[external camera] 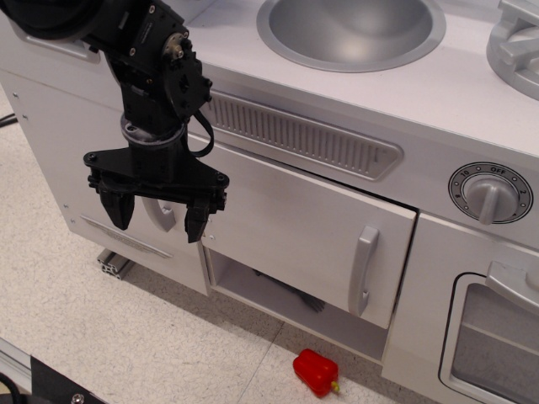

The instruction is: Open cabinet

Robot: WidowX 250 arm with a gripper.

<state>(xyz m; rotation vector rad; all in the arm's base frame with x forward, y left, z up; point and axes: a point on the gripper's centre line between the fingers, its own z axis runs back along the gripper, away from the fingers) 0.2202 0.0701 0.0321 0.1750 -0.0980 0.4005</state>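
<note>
The cabinet door (295,236) is a wide flat white panel under the vent grille, with a curved pale-grey vertical handle (362,269) near its right edge. The door stands slightly ajar, and the dark compartment (261,290) shows below and behind its lower edge. My black gripper (157,215) is open and hangs to the left of the door's left edge, far from that handle. Its fingers (195,223) sit either side of another grey handle (162,217) on the narrower left door. I cannot tell whether they touch it.
A red toy pepper (316,372) lies on the floor in front of the cabinet. The oven door with a window (497,345) and a dial knob (490,194) are at the right. The round sink (349,29) is on top. An aluminium rail (114,265) lies at the base, left.
</note>
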